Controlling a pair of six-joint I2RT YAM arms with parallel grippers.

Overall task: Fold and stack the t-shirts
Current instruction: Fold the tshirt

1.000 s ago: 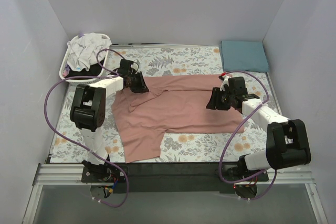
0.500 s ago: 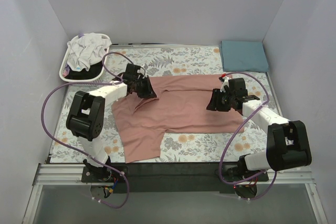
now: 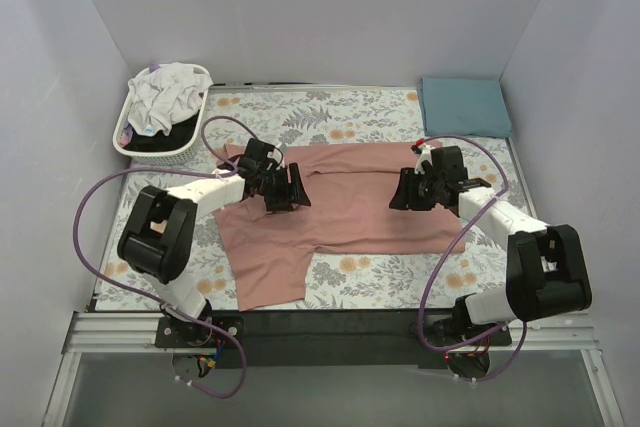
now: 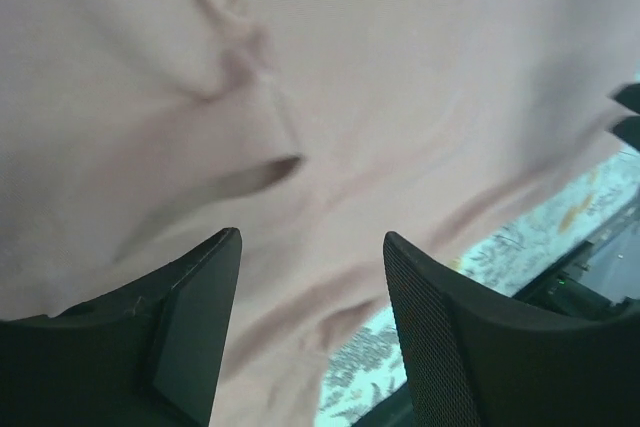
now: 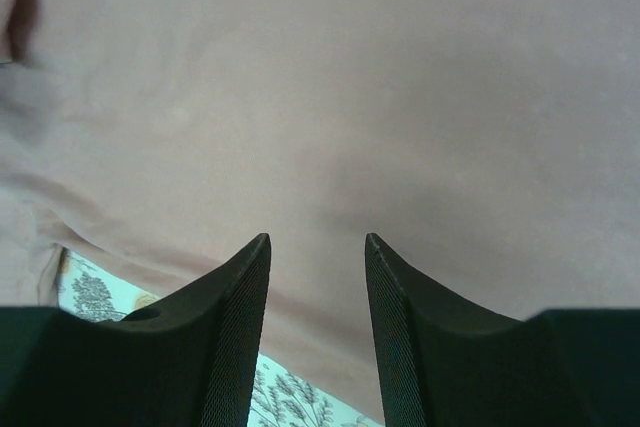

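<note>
Pale walls (image 3: pixel 300 7) box in three sides of the table (image 3: pixel 110 277), which is covered by a grey-and-orange floral cloth (image 3: pixel 370 112).

- Pink t-shirt (image 3: pixel 350 207): largest item. It lies spread across the middle of the table, mostly flat, with one flap running toward the near left edge. We see creases and a small fold in the part under the left arm (image 4: pixel 250 167). The right wrist view shows it nearly smooth (image 5: pixel 330 77).
- White basket (image 3: pixel 175 157): sits at the far left corner. It holds a crumpled white t-shirt (image 3: pixel 165 92) on top of a dark garment (image 3: pixel 160 140).
- Teal t-shirt (image 3: pixel 465 105): folded into a neat rectangle at the far right corner, very close to the pink one.
- Left gripper (image 3: pixel 292 190): low over the pink t-shirt's left half. Its claw is released, fingers (image 4: pixel 190 317) spread, with nothing between them but the cloth below.
- Right gripper (image 3: pixel 402 192): over the shirt's right half, pointing toward the left one. It is also released, fingers (image 5: pixel 235 327) parted and pinching no cloth. We cannot tell whether either set of tips touches the fabric.
</note>
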